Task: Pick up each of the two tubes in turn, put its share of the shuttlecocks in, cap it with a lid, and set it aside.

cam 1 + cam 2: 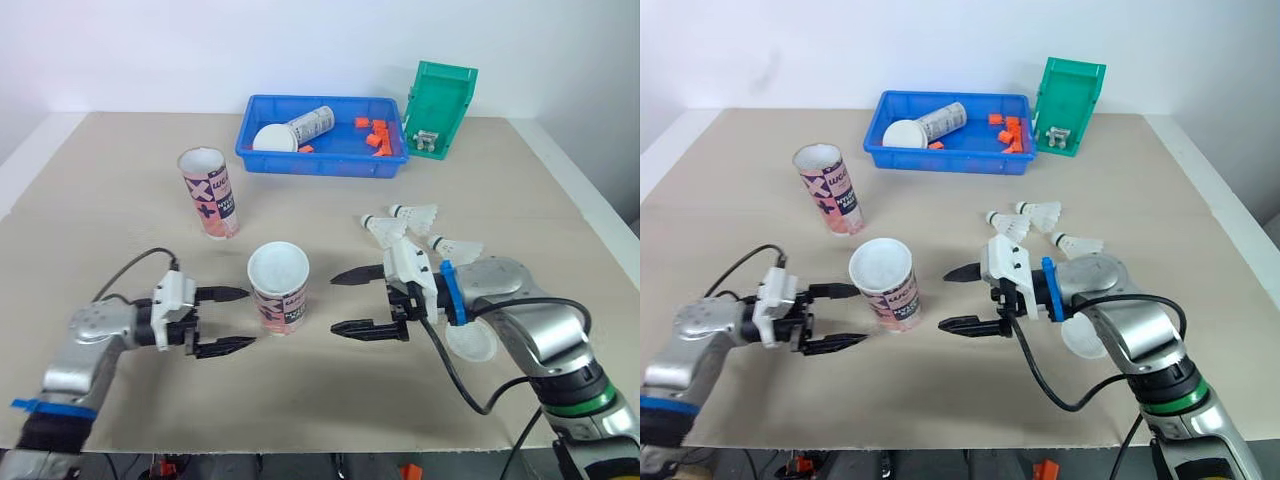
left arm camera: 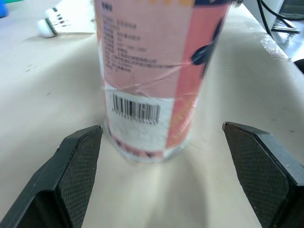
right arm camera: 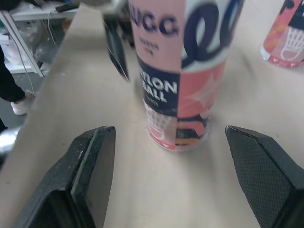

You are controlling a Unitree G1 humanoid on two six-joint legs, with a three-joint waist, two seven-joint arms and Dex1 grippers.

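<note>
A pink printed tube (image 1: 279, 289) stands upright and capped in the middle of the table. My left gripper (image 1: 229, 320) is open just to its left, and my right gripper (image 1: 345, 302) is open just to its right; neither touches it. The same tube (image 2: 154, 80) stands ahead of the left fingers (image 2: 78, 166) and shows as the tube (image 3: 183, 71) in the right wrist view. A second pink tube (image 1: 208, 192) stands upright farther back on the left. Three white shuttlecocks (image 1: 412, 213) lie behind my right gripper. A round white lid (image 1: 471, 341) lies under my right forearm.
A blue tray (image 1: 322, 160) at the back holds a lying tube (image 1: 311, 124), a white lid (image 1: 273, 138) and several orange bits. A green bin (image 1: 440, 107) stands to its right. The table's front edge runs just below both arms.
</note>
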